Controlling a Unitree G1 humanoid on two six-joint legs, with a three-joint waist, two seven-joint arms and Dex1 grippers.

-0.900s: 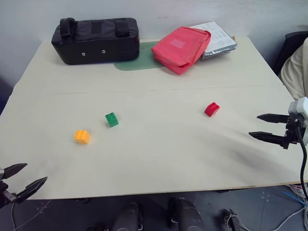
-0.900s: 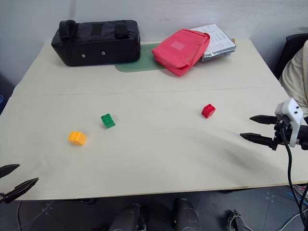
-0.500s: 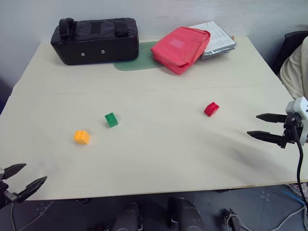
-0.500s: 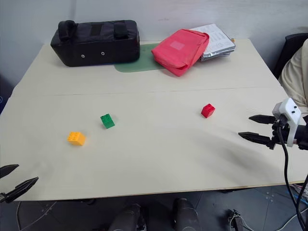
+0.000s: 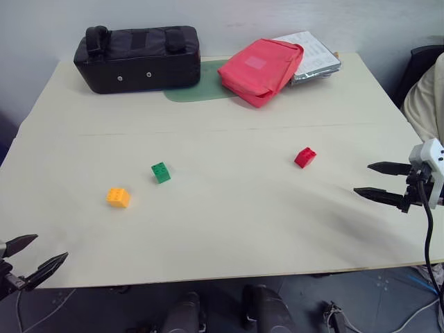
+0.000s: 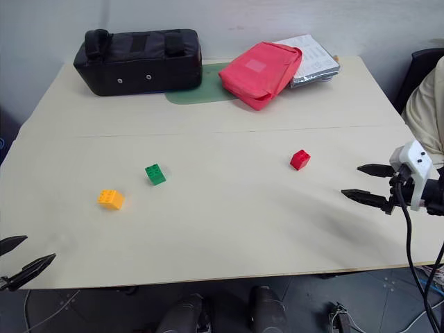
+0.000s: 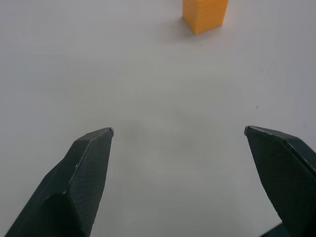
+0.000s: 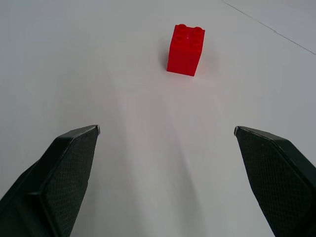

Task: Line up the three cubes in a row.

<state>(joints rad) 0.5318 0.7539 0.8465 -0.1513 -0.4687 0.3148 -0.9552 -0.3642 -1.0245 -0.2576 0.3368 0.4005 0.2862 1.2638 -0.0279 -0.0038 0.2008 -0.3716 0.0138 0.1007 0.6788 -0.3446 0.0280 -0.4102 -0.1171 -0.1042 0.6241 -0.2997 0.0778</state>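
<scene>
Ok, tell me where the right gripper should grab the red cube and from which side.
Grip the red cube across its two flat side walls, below the studs. It stands upright, alone on the table, and the open right gripper already faces it, so a straight approach from that side looks best.

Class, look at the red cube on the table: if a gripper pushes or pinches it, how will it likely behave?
The red cube looks like rigid plastic, so probably stiff. Being small, it is likely light and may skid on the smooth table. It stands tall, so a high push might tip it.
</scene>
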